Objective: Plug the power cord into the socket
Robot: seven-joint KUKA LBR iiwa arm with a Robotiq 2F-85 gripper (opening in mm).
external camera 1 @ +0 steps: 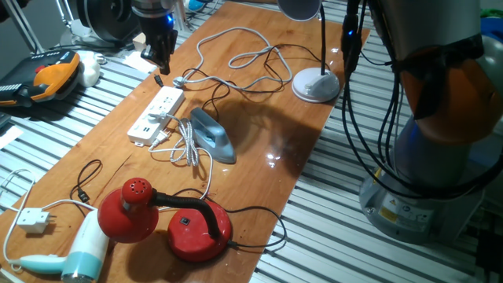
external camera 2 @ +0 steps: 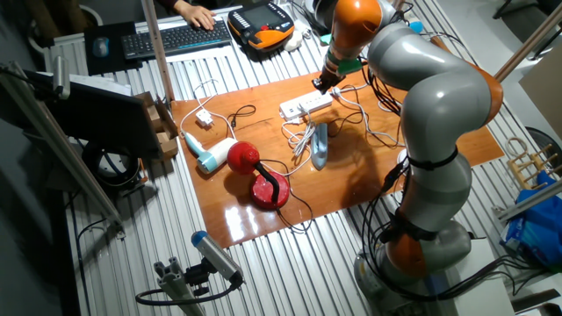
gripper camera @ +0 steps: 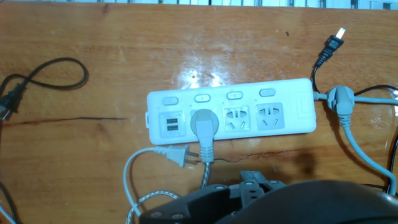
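Observation:
The socket (gripper camera: 283, 94) is a long white power strip (external camera 1: 157, 115) lying on the wooden table. A small white plug (gripper camera: 176, 154) of the power cord (external camera 1: 191, 149) lies loose on the wood against the strip's front edge, its prongs pointing along the strip. The cord coils beside the light-blue iron (external camera 1: 212, 135). A grey round plug (gripper camera: 202, 123) sits in one outlet, and two outlets beside it are free. My gripper (external camera 1: 162, 67) hangs above the strip's far end (external camera 2: 320, 85) with nothing seen in it. Its fingertips show at the bottom of the hand view.
A black plug (gripper camera: 329, 45) lies past the strip's far corner. A white desk lamp (external camera 1: 316, 85) with looping white cord stands at the back. A red lamp (external camera 1: 169, 220), a hair dryer (external camera 1: 82, 253) and a boxy white plug (external camera 1: 33, 221) lie at the near end.

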